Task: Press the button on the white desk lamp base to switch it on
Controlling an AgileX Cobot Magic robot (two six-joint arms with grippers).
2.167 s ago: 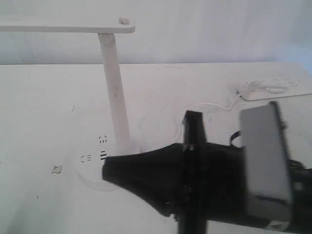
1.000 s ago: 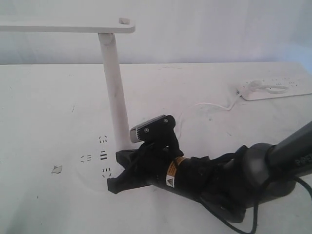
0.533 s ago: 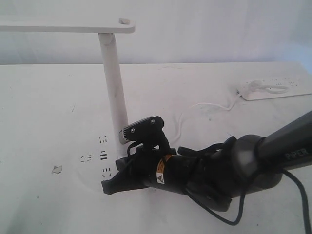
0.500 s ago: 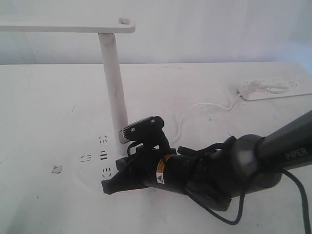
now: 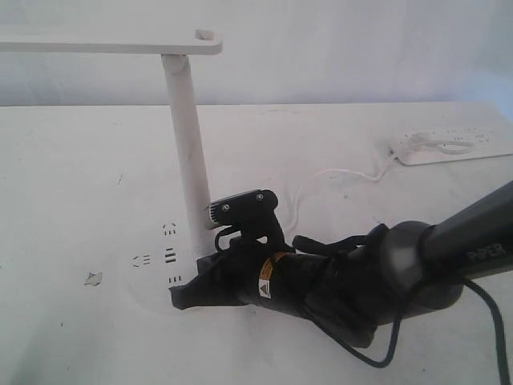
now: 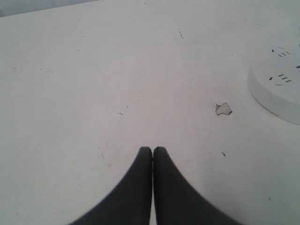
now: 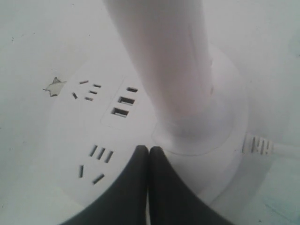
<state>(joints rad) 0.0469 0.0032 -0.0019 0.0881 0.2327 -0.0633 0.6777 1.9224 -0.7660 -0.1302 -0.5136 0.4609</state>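
Over the white desk lamp base (image 7: 65,126) near its rim, right tool (image 7: 148,151) closed, empty, stem (image 7: 159,56) just beyond

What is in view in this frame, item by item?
table: 1, white, under everything
base: 1, white disc with dark socket holes, on the table, left of centre
stem: 1, white, upright from the base
lamp head: 1, white bar, top left
power strip: 1, white, far right
cable: 1, white, runs from the strip toward the base
scrap: 1, grey, on the table left of the base
button: not visible
left gripper: 1, black, jaws shut, over bare table
right gripper: 1, black, jaws shut, tips over the base beside the stem
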